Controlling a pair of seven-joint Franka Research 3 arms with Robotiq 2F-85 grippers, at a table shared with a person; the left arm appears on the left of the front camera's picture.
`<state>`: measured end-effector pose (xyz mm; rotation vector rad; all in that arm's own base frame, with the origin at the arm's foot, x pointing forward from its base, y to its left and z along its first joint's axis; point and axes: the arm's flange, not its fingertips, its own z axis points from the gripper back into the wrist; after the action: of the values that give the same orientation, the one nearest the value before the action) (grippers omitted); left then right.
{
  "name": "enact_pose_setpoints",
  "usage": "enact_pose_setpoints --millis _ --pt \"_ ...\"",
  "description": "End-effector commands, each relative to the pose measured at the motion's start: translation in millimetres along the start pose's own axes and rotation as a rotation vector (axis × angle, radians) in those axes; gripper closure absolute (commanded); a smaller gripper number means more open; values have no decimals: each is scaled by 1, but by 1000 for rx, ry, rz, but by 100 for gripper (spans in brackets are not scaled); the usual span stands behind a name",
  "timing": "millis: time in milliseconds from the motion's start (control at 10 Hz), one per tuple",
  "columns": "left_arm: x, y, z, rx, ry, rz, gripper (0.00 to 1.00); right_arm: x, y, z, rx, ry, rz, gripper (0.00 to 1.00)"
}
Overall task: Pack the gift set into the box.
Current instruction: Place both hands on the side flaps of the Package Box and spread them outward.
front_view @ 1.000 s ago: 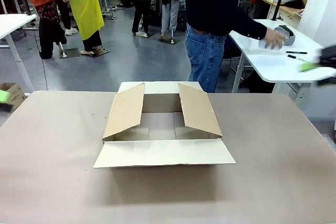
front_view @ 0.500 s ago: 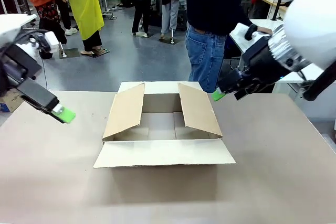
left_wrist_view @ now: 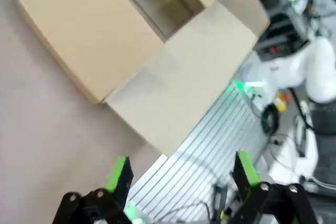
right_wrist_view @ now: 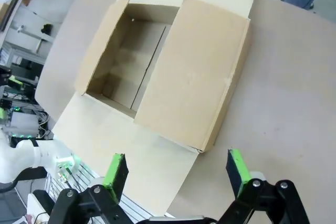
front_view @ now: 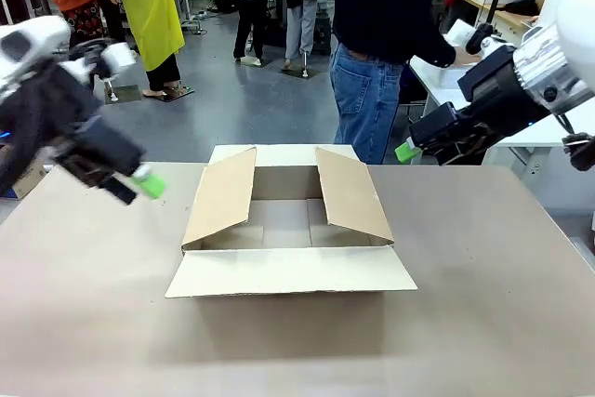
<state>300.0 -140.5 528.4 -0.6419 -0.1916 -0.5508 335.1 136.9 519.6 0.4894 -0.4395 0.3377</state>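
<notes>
The large brown cardboard box point(front_view: 288, 220) lies open at the table's middle, its flaps spread and its inside bare; it also shows as the box point(right_wrist_view: 163, 72) and the box point(left_wrist_view: 142, 45) in the wrist views. My left gripper point(front_view: 147, 185) hovers left of the box, above the table, open with nothing between its fingers point(left_wrist_view: 118, 174). My right gripper point(front_view: 405, 151) hangs off the box's far right corner, also open and bare, its fingers point(right_wrist_view: 237, 171) wide apart. The gift set is out of view. A person point(front_view: 381, 44) stands behind the box, reaching toward a side table.
A white side table point(front_view: 507, 104) stands at the far right with a pen and small items on it. The brown tabletop point(front_view: 483, 323) spreads wide around the box. A small brown carton point(front_view: 28, 174) sits on the floor at the left.
Both arms have swung in from the picture's sides toward the box. The left gripper moved right and up; the right gripper drew left. The person keeps reaching to the side table.
</notes>
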Motion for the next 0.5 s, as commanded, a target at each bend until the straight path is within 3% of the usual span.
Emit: enact_pose_setpoints --millis 0,200,300,400 --pt "70 -33 -19 238 60 216 0 1 -2 1 -3 -3 -1 0" --pt "105 -47 -55 321 120 308 0 1 -2 1 -3 -3 -1 0" --pt "62 -48 -32 208 -2 144 0 1 -2 1 -3 -3 -1 0" --pt "62 -48 -32 208 -2 144 0 1 -2 1 -3 -3 -1 0"
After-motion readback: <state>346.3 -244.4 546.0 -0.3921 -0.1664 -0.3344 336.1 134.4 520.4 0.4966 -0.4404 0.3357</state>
